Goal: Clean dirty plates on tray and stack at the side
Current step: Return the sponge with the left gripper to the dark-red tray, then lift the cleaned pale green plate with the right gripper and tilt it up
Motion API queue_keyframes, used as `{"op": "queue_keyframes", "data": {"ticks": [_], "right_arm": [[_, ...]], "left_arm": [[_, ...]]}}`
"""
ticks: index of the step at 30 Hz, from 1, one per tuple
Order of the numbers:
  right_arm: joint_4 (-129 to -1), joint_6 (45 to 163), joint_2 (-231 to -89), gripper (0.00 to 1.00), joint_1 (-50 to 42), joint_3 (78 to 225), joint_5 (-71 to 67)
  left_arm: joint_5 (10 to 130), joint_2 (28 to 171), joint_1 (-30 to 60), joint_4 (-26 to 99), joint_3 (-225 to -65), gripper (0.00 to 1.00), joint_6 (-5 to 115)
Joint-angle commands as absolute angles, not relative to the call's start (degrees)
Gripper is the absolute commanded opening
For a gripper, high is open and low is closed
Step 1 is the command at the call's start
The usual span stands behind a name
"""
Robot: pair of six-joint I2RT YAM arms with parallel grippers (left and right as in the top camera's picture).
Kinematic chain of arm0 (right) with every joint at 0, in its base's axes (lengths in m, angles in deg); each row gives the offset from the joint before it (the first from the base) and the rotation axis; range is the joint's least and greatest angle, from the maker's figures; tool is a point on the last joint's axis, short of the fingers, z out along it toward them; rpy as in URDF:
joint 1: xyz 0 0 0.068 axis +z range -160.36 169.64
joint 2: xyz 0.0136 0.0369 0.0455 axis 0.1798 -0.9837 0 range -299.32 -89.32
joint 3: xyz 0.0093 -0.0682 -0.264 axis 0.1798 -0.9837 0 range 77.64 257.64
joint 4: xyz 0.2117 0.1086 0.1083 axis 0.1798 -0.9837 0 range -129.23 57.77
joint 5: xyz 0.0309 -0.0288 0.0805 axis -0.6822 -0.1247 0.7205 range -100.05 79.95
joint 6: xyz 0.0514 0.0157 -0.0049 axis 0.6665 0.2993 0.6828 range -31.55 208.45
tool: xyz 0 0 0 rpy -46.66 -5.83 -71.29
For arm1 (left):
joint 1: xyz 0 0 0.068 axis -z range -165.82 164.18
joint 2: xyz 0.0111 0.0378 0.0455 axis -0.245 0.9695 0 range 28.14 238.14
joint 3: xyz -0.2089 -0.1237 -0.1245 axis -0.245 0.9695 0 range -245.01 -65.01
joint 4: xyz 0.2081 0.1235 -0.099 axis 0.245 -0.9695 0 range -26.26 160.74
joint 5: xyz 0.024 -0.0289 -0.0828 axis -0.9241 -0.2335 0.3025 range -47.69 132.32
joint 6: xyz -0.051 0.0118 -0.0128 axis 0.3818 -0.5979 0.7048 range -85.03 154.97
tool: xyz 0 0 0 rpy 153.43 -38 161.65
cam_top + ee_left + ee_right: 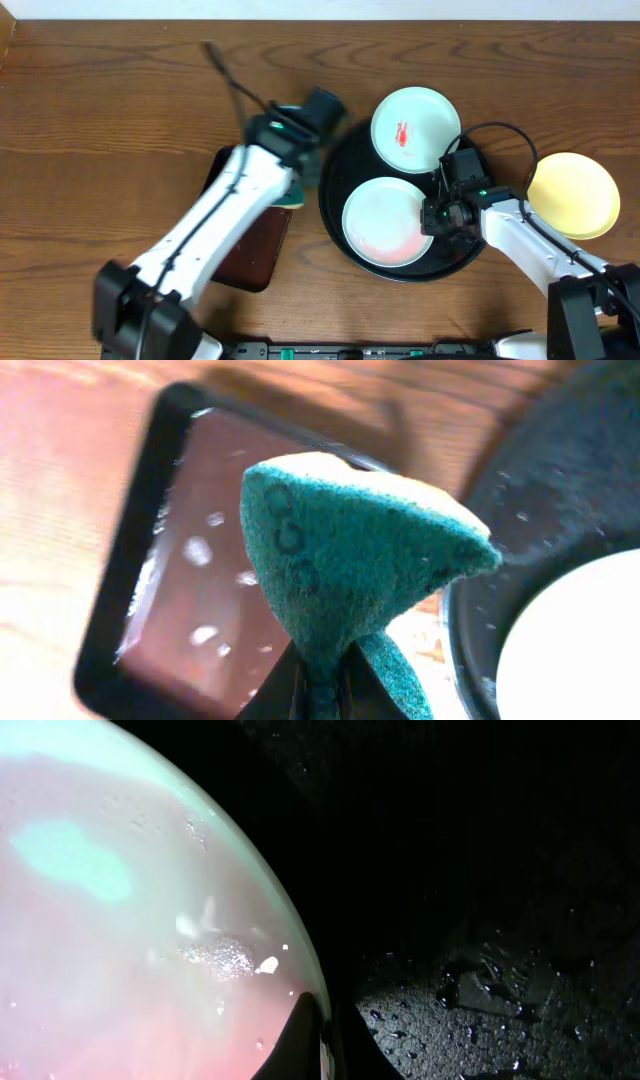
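Wood tabletop (110,110): inside the tray (333,190), the smeared plate (385,222) lies just right of the left gripper (322,678), which is clamped on a sponge (350,550) — the right gripper (438,213) pinches its rim.

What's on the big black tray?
Two pale plates: the back plate has a red smear, the front plate looks pink and wet. The tray beneath them is wet.
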State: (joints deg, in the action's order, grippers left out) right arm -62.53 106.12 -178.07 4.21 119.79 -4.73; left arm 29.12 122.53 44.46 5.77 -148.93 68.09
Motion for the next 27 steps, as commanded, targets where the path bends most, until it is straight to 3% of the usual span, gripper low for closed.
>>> {"op": "queue_keyframes", "data": {"ticks": [1, 10, 16, 27], "right_arm": [[-60.74, 101.38, -180.08, 0.01, 3.58, 117.63, -9.30], [-71.23, 100.31, -175.49, 0.01, 3.82, 125.19, -8.62], [-79.32, 99.52, -168.02, 0.01, 6.02, 131.97, -16.71], [-79.82, 94.98, -158.70, 0.01, 16.25, 135.64, -38.81]], "left_arm": [[32.86, 122.33, 39.28, 4.80, -146.57, 0.08, 67.68], [44.75, 122.42, 29.21, 14.53, -132.45, 0.08, 60.31], [47.02, 122.42, 27.07, 19.34, -126.83, 0.08, 58.76], [47.05, 122.42, 27.04, 20.30, -125.85, 0.08, 58.78]]}}
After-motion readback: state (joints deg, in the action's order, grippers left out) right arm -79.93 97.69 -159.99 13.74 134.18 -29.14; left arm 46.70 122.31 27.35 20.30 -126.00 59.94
